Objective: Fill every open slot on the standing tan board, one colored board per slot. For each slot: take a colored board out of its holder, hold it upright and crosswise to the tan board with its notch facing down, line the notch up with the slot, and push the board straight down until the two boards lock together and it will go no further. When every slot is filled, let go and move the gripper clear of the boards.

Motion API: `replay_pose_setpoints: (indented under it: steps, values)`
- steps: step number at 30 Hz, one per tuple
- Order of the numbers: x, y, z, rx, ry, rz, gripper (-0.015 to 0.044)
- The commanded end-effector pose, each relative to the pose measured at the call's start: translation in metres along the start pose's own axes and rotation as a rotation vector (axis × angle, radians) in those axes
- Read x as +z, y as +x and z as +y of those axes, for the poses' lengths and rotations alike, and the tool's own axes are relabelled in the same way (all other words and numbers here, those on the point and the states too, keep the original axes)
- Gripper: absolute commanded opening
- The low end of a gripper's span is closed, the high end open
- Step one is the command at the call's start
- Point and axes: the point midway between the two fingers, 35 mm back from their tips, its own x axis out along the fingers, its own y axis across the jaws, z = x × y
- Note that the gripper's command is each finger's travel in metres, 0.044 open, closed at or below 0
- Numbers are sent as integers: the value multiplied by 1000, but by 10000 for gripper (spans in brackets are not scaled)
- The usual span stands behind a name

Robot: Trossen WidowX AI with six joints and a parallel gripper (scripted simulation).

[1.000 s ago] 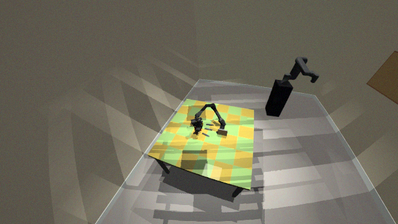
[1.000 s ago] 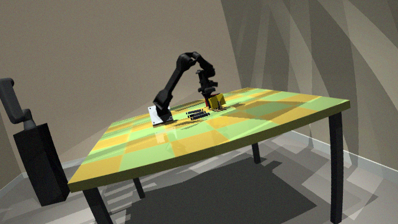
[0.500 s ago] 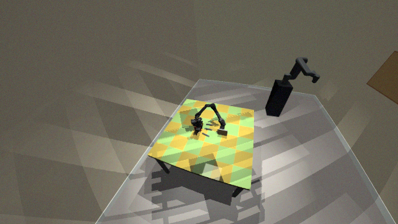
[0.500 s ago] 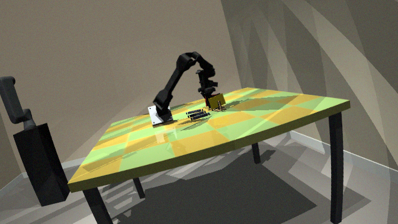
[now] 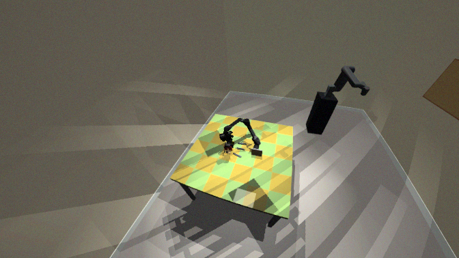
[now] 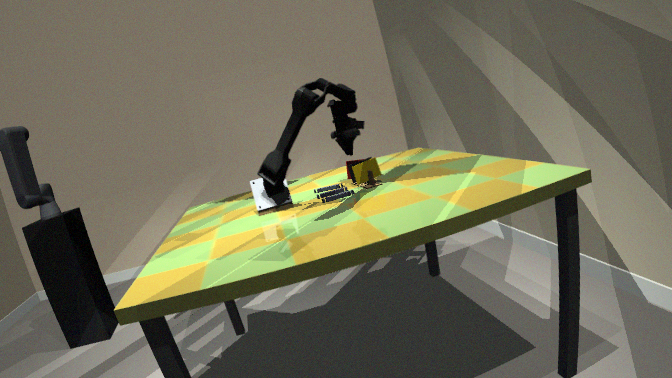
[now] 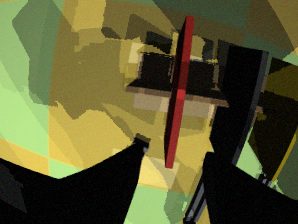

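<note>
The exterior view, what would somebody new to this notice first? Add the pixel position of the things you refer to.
Probably the green and orange checkered table (image 5: 218,191) (image 6: 425,215), filling the middle. Next, the black arm (image 5: 252,131) (image 6: 292,131) arched over it, its open gripper (image 6: 350,154) (image 7: 173,155) above the upright red (image 6: 348,173) (image 7: 174,127) and yellow boards (image 6: 367,170). Then the dark pedestal (image 5: 321,114) (image 6: 70,280) at far left, carrying a gray arm (image 5: 341,80) (image 6: 17,160).
</note>
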Motion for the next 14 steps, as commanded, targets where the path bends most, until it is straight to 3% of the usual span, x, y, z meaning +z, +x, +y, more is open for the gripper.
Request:
replay_pose_setpoints:
  steps: [1,14]
  values:
    - [-1,-8,0,-1,1,14,166]
    - [0,-8,-1,-1,1,13,166]
